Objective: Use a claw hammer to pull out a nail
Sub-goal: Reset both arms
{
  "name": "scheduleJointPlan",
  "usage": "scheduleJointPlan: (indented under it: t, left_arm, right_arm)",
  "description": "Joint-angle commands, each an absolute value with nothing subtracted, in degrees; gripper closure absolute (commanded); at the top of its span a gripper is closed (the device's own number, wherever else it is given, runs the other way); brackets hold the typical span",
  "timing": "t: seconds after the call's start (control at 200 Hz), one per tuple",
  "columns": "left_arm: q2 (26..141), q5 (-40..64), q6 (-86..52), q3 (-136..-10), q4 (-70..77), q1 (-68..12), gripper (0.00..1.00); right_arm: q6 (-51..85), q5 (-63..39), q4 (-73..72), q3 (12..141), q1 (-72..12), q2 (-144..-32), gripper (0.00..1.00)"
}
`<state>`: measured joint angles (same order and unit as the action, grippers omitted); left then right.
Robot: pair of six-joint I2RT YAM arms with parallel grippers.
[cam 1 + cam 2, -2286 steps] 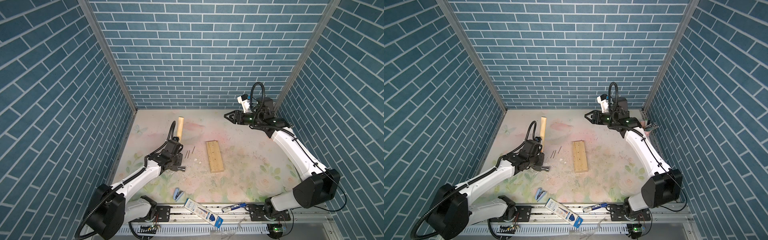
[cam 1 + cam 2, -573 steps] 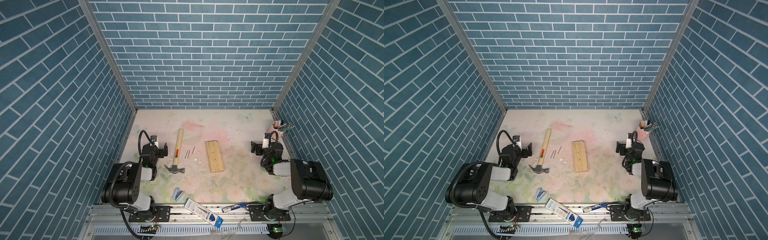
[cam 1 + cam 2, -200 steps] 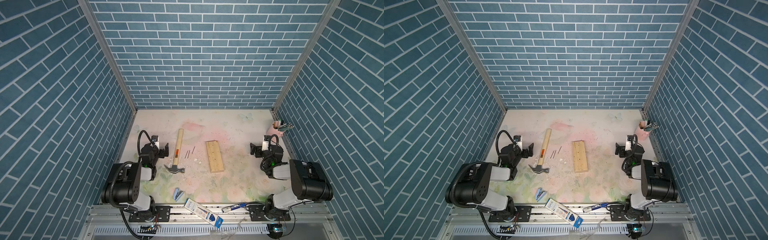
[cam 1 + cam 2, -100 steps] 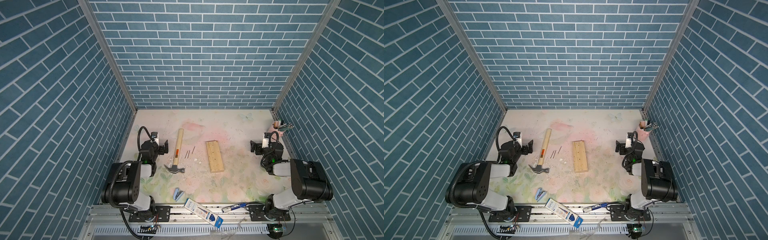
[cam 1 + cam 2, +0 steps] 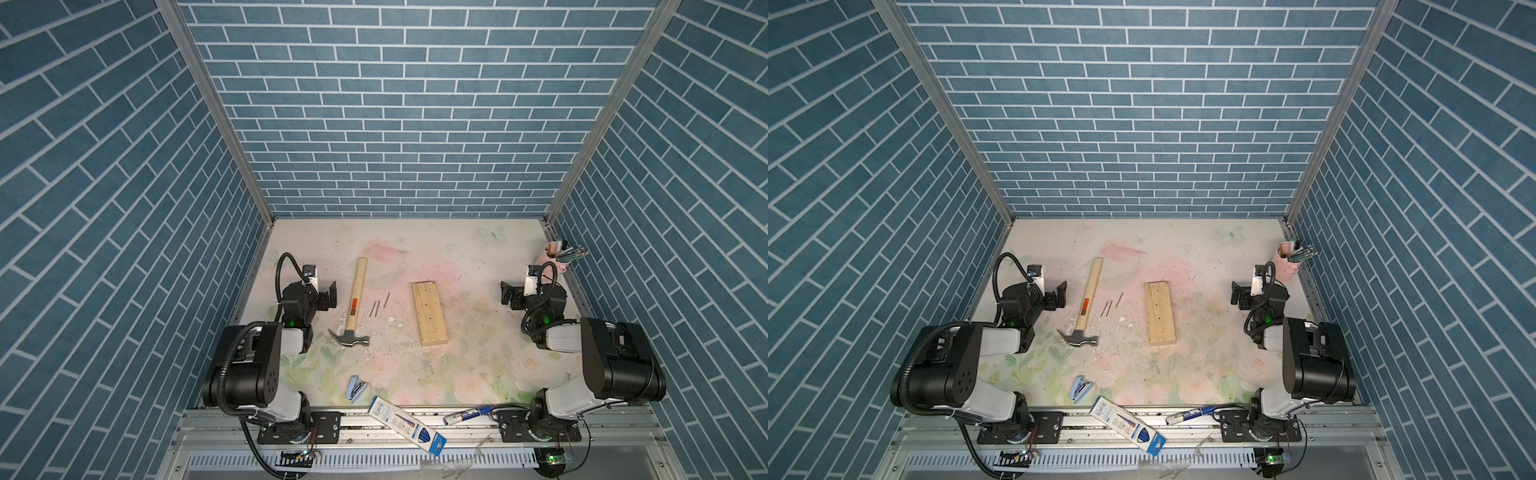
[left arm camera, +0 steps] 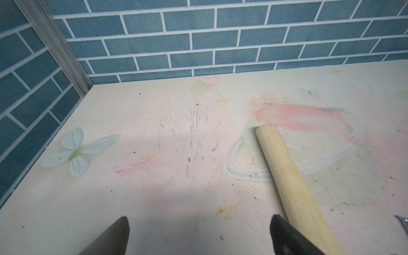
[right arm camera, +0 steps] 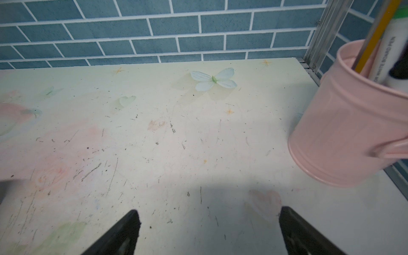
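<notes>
The left arm (image 5: 253, 365) and the right arm (image 5: 615, 361) sit folded compactly over their bases, one at each side. The left hand (image 5: 327, 296) and the right hand (image 5: 509, 296) point forward, held low, jaws spread wide, each empty.

One claw hammer (image 5: 354, 299), three nails (image 5: 386, 300), one wooden block (image 5: 430, 319), one stapler (image 5: 356, 388), one pink cup (image 5: 555, 259).

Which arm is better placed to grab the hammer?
Left. The left hand, open, sits beside the handle of the claw hammer; the right hand is across the table, beyond the wooden block.
</notes>
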<state>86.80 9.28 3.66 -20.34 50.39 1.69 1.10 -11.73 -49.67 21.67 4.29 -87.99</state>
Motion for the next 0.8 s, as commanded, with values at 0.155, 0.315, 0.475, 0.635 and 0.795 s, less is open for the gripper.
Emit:
scheduleJointPlan:
  t: [0.155, 0.315, 0.475, 0.635, 0.795]
  left_arm:
    - [87.11, 9.91, 4.39, -21.70, 49.83, 2.02, 0.01]
    - [87.10, 9.92, 4.31, -21.48, 50.13, 2.02, 0.01]
    - [86.82, 12.43, 5.19, -16.73, 58.79, 2.02, 0.01]
    - [86.86, 11.11, 4.69, -17.12, 58.57, 2.00, 0.01]
    - [87.02, 10.10, 4.48, -21.91, 49.27, 2.02, 0.01]
  right_arm:
    - [0.70, -10.81, -50.45, 21.72, 4.48, -88.05, 0.01]
    - [0.70, -10.81, -50.23, 21.80, 4.48, -88.02, 0.01]
    - [0.55, -11.24, -51.28, 21.16, 4.48, -87.94, 0.01]
    - [-1.23, -15.95, -60.62, 15.93, 4.47, -87.50, 0.01]
    - [-0.85, -15.21, -54.74, 19.19, 4.48, -87.70, 0.01]
